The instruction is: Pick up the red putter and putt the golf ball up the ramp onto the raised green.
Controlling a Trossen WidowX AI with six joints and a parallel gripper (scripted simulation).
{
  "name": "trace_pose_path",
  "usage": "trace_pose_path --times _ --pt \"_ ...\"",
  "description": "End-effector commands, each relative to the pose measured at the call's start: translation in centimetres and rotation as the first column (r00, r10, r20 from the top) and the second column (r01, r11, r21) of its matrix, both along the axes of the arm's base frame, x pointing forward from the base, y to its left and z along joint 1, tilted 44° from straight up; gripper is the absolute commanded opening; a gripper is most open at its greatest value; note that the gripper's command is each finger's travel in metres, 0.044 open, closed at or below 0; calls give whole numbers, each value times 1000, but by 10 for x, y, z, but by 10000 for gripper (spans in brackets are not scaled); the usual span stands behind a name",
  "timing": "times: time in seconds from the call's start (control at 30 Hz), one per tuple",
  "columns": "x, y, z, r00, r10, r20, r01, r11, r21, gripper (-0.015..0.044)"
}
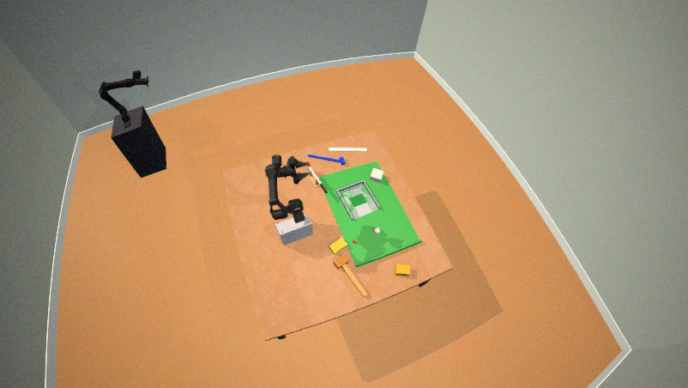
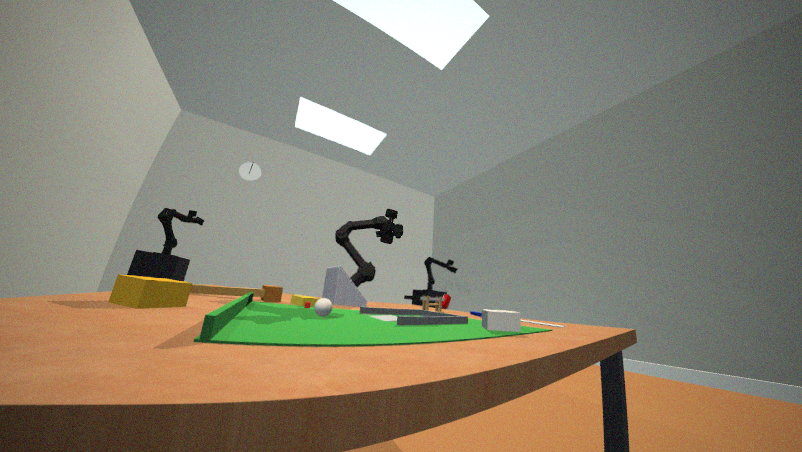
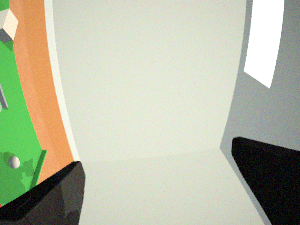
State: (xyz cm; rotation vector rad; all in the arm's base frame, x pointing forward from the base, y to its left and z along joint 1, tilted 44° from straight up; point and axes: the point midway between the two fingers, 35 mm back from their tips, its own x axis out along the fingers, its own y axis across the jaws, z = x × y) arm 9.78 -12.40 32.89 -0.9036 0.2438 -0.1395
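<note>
The red putter has a red head (image 1: 308,165) (image 2: 445,300), a pale shaft (image 1: 315,174) and a black grip (image 1: 324,190); it lies on a small wooden rack (image 2: 432,304) left of the green mat. The white golf ball (image 1: 377,230) (image 2: 322,307) (image 3: 14,162) sits on the green mat (image 1: 397,212) (image 2: 314,334). The white ramp (image 1: 365,209) (image 2: 384,317) and small green patch (image 1: 358,199) are within grey walls. My gripper (image 1: 307,170) (image 2: 392,231) (image 3: 159,159) is wide open and empty, high above the table, with its fingers pointing sideways.
A blue mallet (image 1: 325,158) and white bar (image 1: 347,149) lie behind the mat. A white block (image 1: 377,173) (image 2: 501,320) (image 3: 7,24) sits on the mat. Yellow blocks (image 1: 338,245) (image 1: 402,269) and a wooden mallet (image 1: 353,279) are near its front. A red dot (image 1: 353,241) marks the mat.
</note>
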Motion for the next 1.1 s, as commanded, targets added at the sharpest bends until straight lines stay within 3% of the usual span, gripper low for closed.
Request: trace_pose_path --times 0.0,0.13,0.27,0.43,0.57,0.67,0.8,0.93,1.07 --pt "0 3 0 1000 3 -7 -3 1000 5 426" --pt "9 55 -11 985 48 -166 -25 991 134 440" --pt "24 109 -38 920 70 -387 62 946 319 440" --pt "43 163 -81 750 85 -656 349 792 502 440" --pt "58 196 -116 550 126 -825 653 552 519 440" --pt "70 215 -137 383 193 -903 850 308 427 440" --pt "91 233 -158 177 337 -925 984 -49 170 440" --pt "121 239 -171 34 535 -844 914 -359 -191 440" --pt "144 234 -177 -6 677 -736 750 -484 -451 440"
